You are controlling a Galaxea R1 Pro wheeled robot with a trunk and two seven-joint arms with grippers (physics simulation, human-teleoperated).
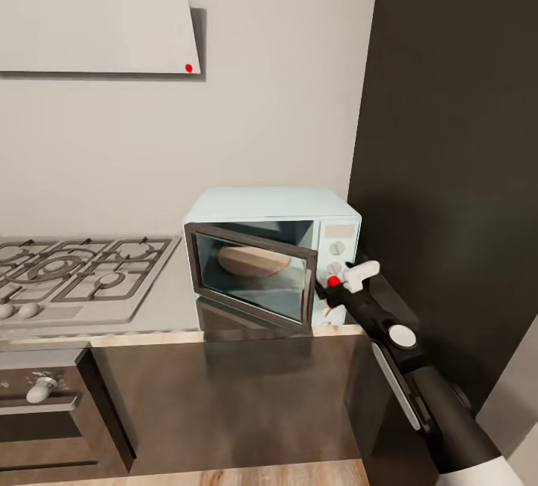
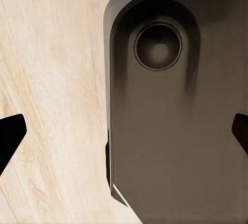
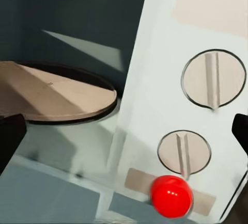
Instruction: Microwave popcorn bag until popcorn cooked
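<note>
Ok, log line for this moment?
microwave: door ajar, turntable bare | right gripper: at knobs, open | left gripper: open

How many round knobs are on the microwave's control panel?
2: the upper knob sits over the lower knob on the microwave panel, with a red button just under the lower one.

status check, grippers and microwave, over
Right gripper open at the microwave knobs. Door partly open, turntable bare. Left gripper open over the floor.

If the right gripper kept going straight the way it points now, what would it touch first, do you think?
Most likely the microwave's control panel, near the lower knob and the red button; depth is hard to judge.
</note>
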